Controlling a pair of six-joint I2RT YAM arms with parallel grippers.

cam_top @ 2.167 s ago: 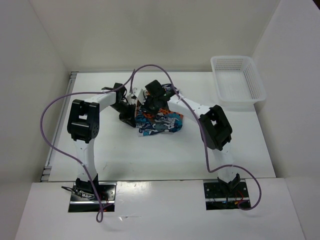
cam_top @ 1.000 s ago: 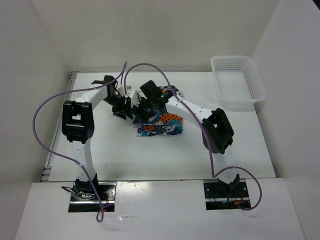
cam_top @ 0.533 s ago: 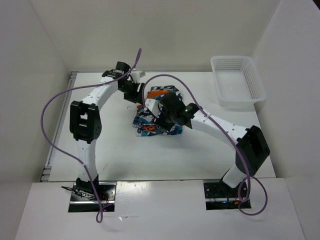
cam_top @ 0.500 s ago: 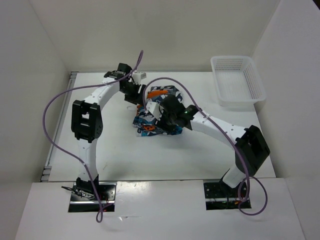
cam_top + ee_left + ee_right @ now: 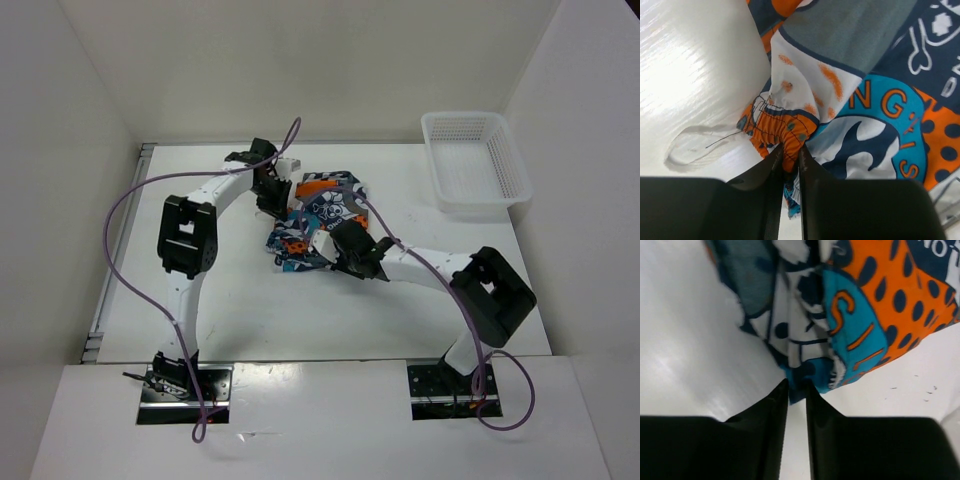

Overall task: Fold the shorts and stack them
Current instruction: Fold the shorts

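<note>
Pinching the shorts' far-left edge: left gripper (image 5: 790, 159), jaws nearly closed on fabric | the shorts (image 5: 322, 212) bunched mid table (image 5: 230, 300), lying between both grippers | right gripper (image 5: 796, 390) still closing on the near edge, so both arms look equally close tbh

White table (image 5: 250, 310) with shorts (image 5: 322, 212), mesh basket (image 5: 478, 203)

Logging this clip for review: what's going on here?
Two robot arms are handling the blue, orange and white cartoon-print fabric shorts, crumpled on the white table. The left gripper pinches their far-left edge; the right gripper is closing on their near edge. No neat fold yet. A white plastic mesh basket stands apart, far right.
</note>
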